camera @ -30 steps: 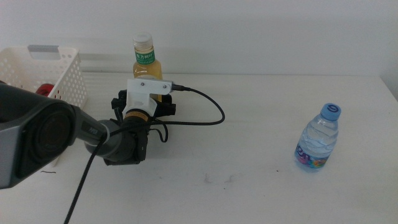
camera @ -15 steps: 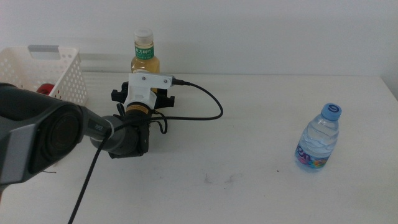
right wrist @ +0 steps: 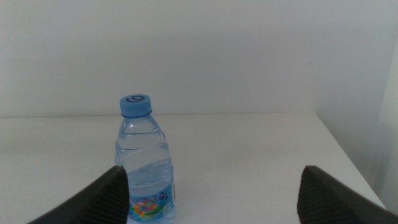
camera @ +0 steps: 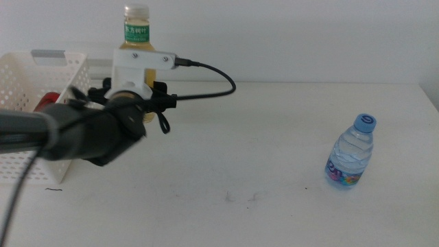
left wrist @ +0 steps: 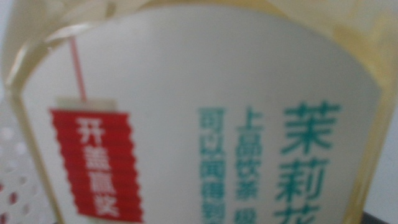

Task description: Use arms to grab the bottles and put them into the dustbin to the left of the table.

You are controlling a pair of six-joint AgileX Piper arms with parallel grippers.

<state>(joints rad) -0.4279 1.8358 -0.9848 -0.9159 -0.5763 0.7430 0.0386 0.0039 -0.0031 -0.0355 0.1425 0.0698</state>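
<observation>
Nearest to me in the middle view is the bare white table (camera: 226, 206), with a few faint dark scuff marks low in the frame. At the right of the frame, the small water bottle (camera: 351, 151) stands upright on the tabletop with its blue cap on, well apart from everything else. My right wrist camera looks at that same bottle (right wrist: 145, 163); the right gripper (right wrist: 211, 186) has its two dark jaws spread wide, with the bottle in front of the jaw at the picture's lower left and not touching either one that I can see. My left arm (camera: 75, 130) comes in from the left edge, and its white camera housing (camera: 140, 63) sits in the upper left of the frame, a black cable (camera: 212, 86) looping off to the right. The left gripper (camera: 137, 96) has the tea bottle (camera: 136, 27) raised off the table, its white cap near the top edge. In the left wrist view the label of that bottle (left wrist: 205, 124) fills the picture, so I cannot see the jaws themselves there. Farthest back at the left edge stands the white dustbin (camera: 65, 79), with something red (camera: 46, 101) showing inside it.
</observation>
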